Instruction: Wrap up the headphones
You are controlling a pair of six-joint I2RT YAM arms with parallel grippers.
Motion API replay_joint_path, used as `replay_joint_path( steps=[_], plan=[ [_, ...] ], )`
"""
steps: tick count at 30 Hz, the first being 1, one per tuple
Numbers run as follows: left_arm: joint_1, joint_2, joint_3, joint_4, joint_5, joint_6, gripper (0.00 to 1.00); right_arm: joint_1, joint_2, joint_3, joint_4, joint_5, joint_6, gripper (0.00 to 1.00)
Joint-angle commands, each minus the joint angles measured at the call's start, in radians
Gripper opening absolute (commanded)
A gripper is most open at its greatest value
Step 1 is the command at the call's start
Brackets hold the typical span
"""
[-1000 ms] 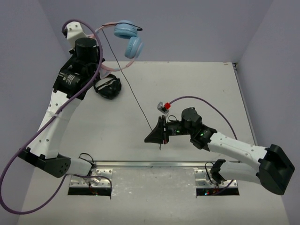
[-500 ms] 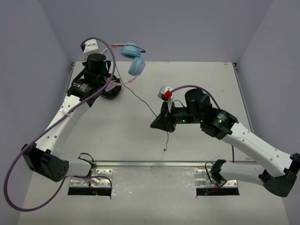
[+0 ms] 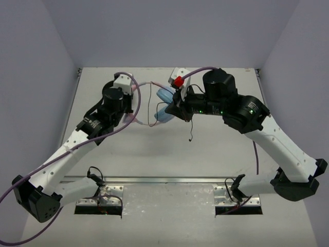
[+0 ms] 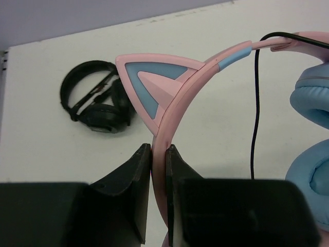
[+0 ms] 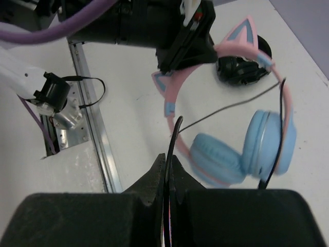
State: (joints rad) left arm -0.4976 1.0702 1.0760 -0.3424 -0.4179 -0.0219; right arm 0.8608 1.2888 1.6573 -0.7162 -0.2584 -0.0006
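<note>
Above the white bench (image 3: 128,154), my left claw (image 4: 158,154) clamps the pink cat-eared, blue-cupped headphones (image 4: 172,85), my right claw (image 5: 168,164) pinches their thin black cable (image 5: 226,107); wrapping looks barely begun.

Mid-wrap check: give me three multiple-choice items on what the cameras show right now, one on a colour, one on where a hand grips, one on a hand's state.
1. The earcups of the headphones are: A black; B light blue; C pink.
2. The left hand grips: A an earcup; B the pink headband beside a cat ear; C nothing.
3. The right hand is: A wide open; B shut on nothing; C shut on the thin black cable.

Answers:
1 B, both cups show light blue in the right wrist view.
2 B, its fingers pinch the band in the left wrist view.
3 C, the cable runs between its closed fingers.
</note>
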Motion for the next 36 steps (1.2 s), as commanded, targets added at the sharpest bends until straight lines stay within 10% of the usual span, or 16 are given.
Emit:
replay_joint_path(
  steps=[1,19,36],
  plan=[
    [-0.059,-0.039,-0.017,0.091,0.109,0.048,0.0,0.007,0.052,0.1,-0.015,0.021,-0.111,0.01],
    [-0.119,-0.199,-0.186,-0.023,0.591,0.04,0.0,-0.011,0.245,0.256,0.043,0.37,-0.326,0.01],
    [-0.122,-0.306,-0.136,-0.13,0.74,-0.009,0.0,-0.167,0.159,-0.051,0.112,0.455,-0.311,0.01]
  ],
)
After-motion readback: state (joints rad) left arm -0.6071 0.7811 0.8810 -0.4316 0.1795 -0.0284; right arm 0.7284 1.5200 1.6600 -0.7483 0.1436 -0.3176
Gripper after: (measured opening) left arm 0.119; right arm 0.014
